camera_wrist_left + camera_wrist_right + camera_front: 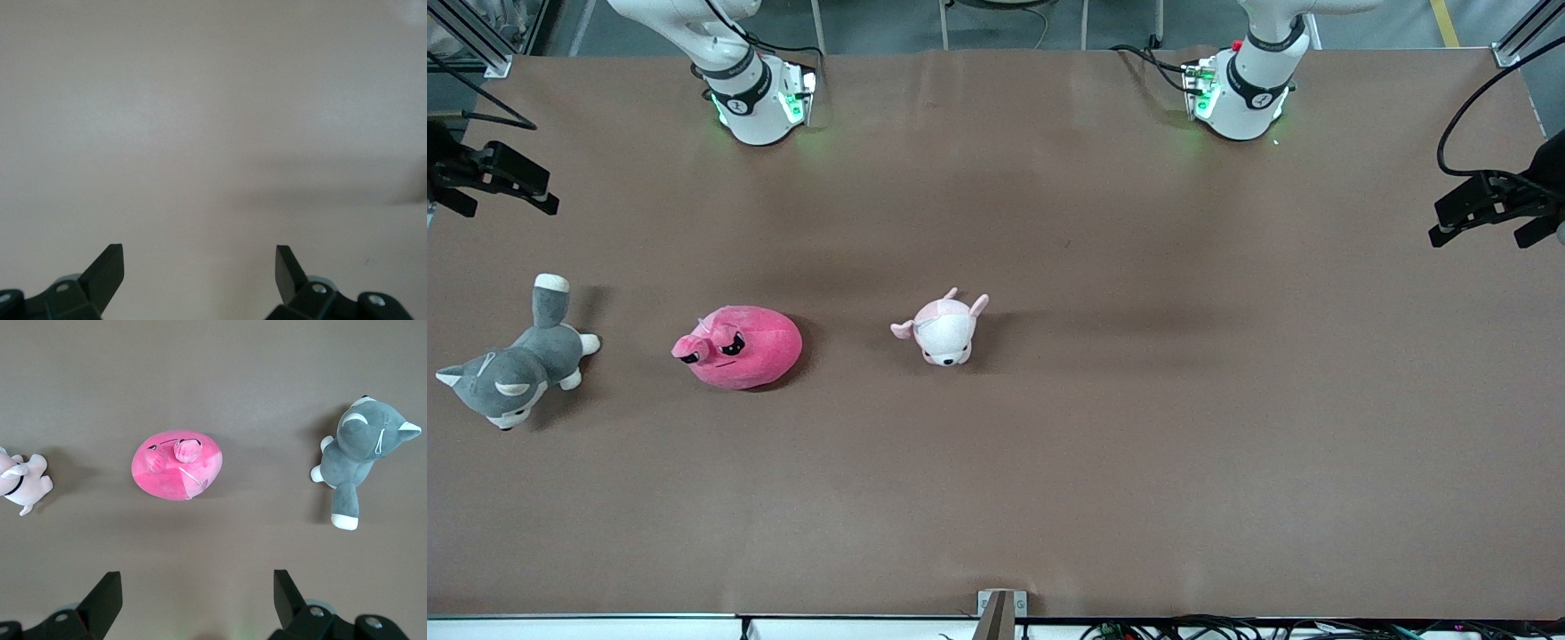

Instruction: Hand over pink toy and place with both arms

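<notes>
The pink toy [738, 347], a round magenta plush, lies on the brown table toward the right arm's end, between a grey-and-white dog plush and a pale pink plush. It also shows in the right wrist view [177, 465]. My right gripper [198, 581] is open and empty, high above the table and apart from the toy; it shows at the edge of the front view [550, 197]. My left gripper [200, 257] is open and empty, high over bare table at the left arm's end [1437, 227].
The grey-and-white dog plush [511, 369] lies at the right arm's end of the table. The small pale pink-and-white plush [945, 329] lies near the table's middle. The brown table cover [1138, 427] spans most of the table.
</notes>
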